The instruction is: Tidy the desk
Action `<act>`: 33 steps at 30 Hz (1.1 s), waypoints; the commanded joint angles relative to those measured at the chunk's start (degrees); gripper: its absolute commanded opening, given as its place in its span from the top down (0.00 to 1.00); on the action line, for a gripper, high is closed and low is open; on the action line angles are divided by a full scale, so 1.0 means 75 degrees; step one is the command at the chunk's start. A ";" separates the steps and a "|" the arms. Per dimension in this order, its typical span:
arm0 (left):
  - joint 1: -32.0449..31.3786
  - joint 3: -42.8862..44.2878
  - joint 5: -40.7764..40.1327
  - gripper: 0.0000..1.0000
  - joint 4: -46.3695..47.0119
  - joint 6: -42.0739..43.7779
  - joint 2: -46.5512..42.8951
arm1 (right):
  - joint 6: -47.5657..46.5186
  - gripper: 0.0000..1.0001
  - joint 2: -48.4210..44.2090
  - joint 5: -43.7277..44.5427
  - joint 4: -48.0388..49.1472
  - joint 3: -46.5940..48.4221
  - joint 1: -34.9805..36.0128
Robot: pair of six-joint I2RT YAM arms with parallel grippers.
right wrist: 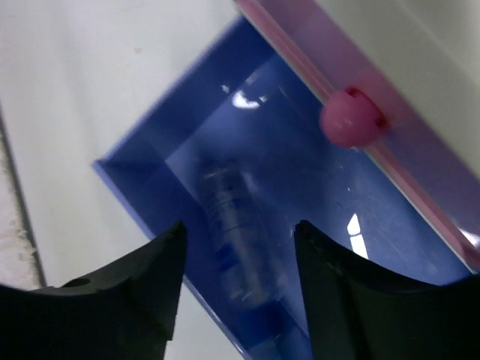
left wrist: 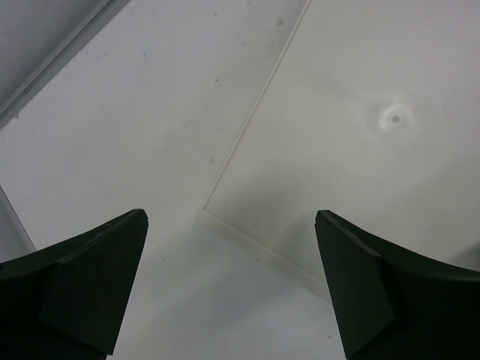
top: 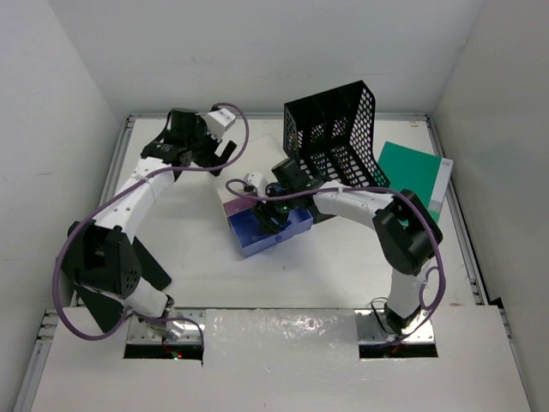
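The white desk (top: 197,257) holds a small box with its blue drawer (top: 268,233) pulled open. My right gripper (top: 273,213) hangs open just above that drawer. In the right wrist view the open gripper (right wrist: 240,229) straddles a blurred clear tube with blue markings (right wrist: 236,232) lying in the blue drawer (right wrist: 300,172). A pink drawer front with a round pink knob (right wrist: 349,116) sits above it. My left gripper (top: 230,153) is at the back left, open and empty. In the left wrist view the open left gripper (left wrist: 231,216) hovers over bare desk (left wrist: 135,127) and a cream flat panel (left wrist: 352,165).
A black mesh file holder (top: 339,133) stands tilted at the back, right behind the right gripper. A green book (top: 412,172) lies at the back right. White walls close in the desk on the left, back and right.
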 commanded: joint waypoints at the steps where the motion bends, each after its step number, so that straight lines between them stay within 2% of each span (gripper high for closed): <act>1: 0.0007 0.0035 0.0165 0.07 0.0266 0.0089 0.0110 | -0.0623 0.41 0.0044 0.0704 -0.0043 0.0056 -0.0165; 4: 0.0007 0.0035 0.0270 0.07 0.0278 0.0101 0.0133 | -0.0916 0.35 0.0232 0.1058 -0.0664 0.0373 -0.0189; 7: 0.0007 0.0035 0.0305 0.07 0.0289 0.0113 0.0192 | -0.1033 0.35 0.0186 0.1445 -0.0958 0.0584 -0.0201; 13: 0.0007 0.0175 0.0258 0.07 0.0336 0.0124 0.0438 | -0.0496 0.36 -0.0739 0.2019 -0.0970 0.0783 -0.0119; 18: 0.0007 0.0340 0.0270 0.07 0.0348 0.0007 0.0730 | 0.1237 0.38 -0.1840 0.3211 -0.0433 0.0106 0.0290; 20: 0.0007 0.0375 0.0293 0.07 0.0348 -0.0005 0.0813 | 0.2521 0.41 -0.2391 0.3507 -0.0093 -0.0853 0.0315; 22: 0.0007 0.0363 0.0294 0.07 0.0348 -0.0005 0.0895 | 0.3251 0.54 -0.2884 0.3824 0.0481 -0.2037 0.0291; 23: 0.0007 0.0329 0.0305 0.07 0.0359 -0.0005 0.0930 | 0.3441 0.75 -0.3001 0.3848 0.1110 -0.2458 0.0303; 24: 0.0007 0.0293 0.0305 0.07 0.0383 -0.0005 0.0953 | 0.3629 0.88 -0.3107 0.3755 0.1406 -0.3159 0.0303; 25: 0.0007 0.0258 0.0329 0.07 0.0406 -0.0005 0.0977 | 0.3874 0.96 -0.3096 0.3684 0.1850 -0.3386 0.0303; 26: 0.0007 0.0211 0.0329 0.07 0.0418 -0.0005 0.1000 | 0.3993 1.00 -0.3061 0.3672 0.1935 -0.3713 0.0315; 28: 0.0007 0.0164 0.0329 0.07 0.0430 0.0019 0.1035 | 0.4274 1.00 -0.2886 0.3590 0.2670 -0.3961 0.0303; 33: 0.0007 -0.0023 0.0270 0.07 0.0535 0.0066 0.1082 | 0.4381 1.00 -0.2183 0.3660 0.3517 -0.4033 0.0303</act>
